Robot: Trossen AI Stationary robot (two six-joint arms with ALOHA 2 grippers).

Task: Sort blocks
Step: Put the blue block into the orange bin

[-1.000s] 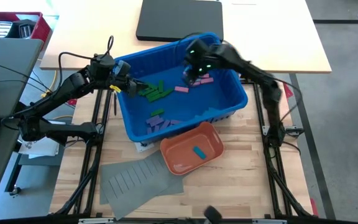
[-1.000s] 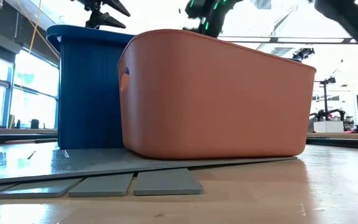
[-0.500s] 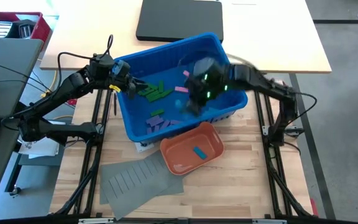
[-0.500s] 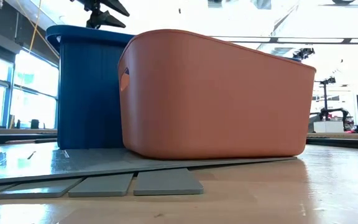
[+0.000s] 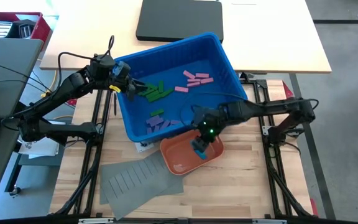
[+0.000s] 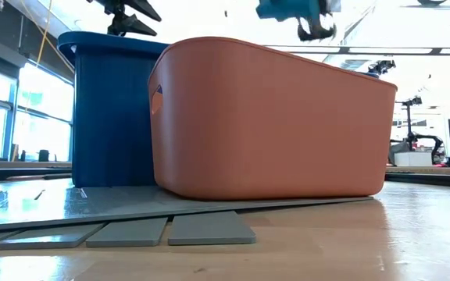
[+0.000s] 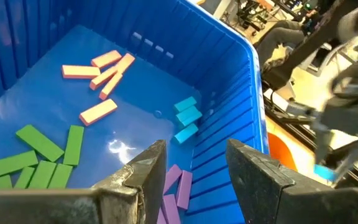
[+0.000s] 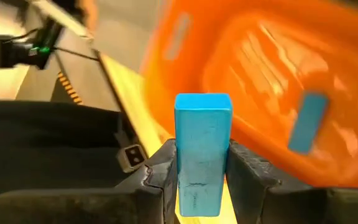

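Blue block (image 8: 202, 152) clamped in right gripper (image 5: 199, 144) jaws over orange tray (image 5: 178, 160), left gripper (image 7: 191, 180) jaws apart.

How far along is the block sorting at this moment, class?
Done: one blue block lies in the orange tray. In hand: the right claw is shut on another blue block above that tray. Left: green blocks, pink blocks and purple blocks are in the blue bin, where the left claw hangs open.
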